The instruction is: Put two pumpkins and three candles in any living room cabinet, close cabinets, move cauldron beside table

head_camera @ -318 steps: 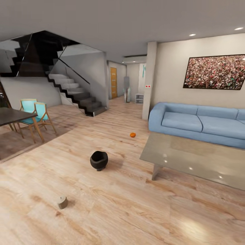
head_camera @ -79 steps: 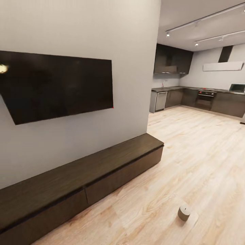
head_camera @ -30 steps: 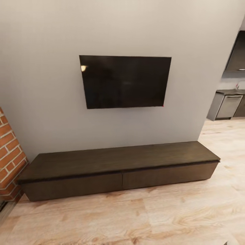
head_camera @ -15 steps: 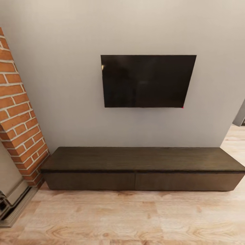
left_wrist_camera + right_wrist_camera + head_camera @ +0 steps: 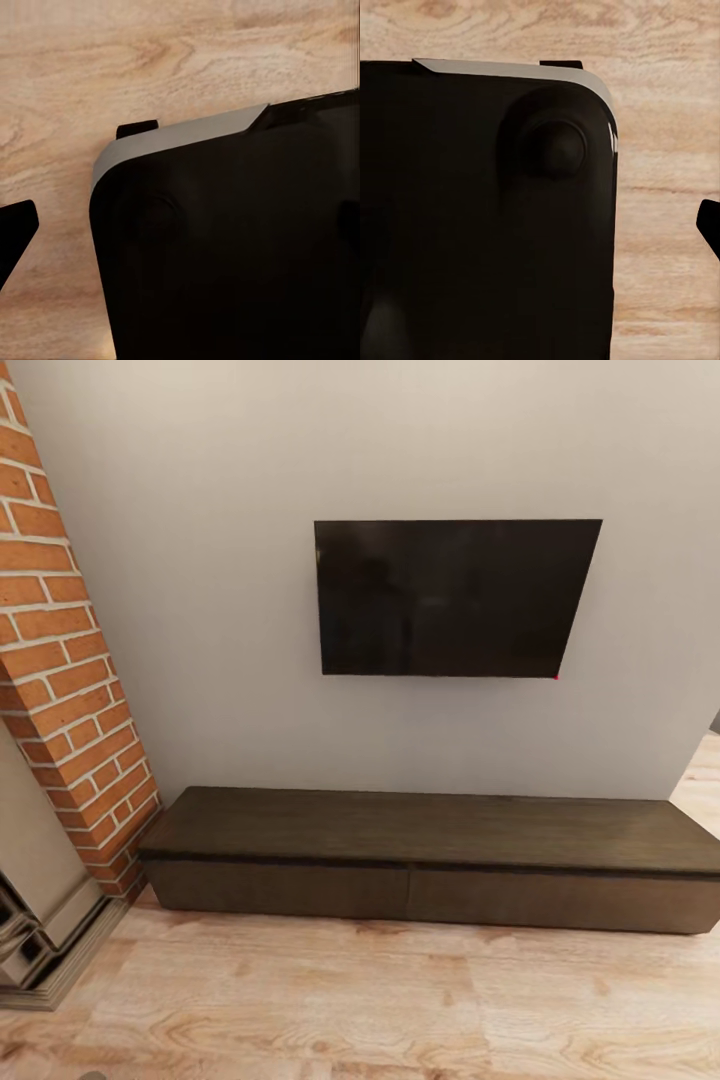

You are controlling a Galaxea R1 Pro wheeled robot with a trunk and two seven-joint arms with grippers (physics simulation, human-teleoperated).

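The cabinet (image 5: 430, 855) runs long and low along the grey wall (image 5: 200, 610) ahead of us, both plain drawer fronts flush and shut, its flat top bare. A dark television (image 5: 455, 598) hangs on the wall above it. A brick column (image 5: 65, 660) stands just beside the cabinet's left end — pale wood floor (image 5: 350, 1000) lies in front. In both wrist views we look down on the robot's black base (image 5: 240, 247) over that floor; whether either gripper is spread or pressed together we cannot tell.

Both wrists point down beside the robot's dark base (image 5: 240, 247).
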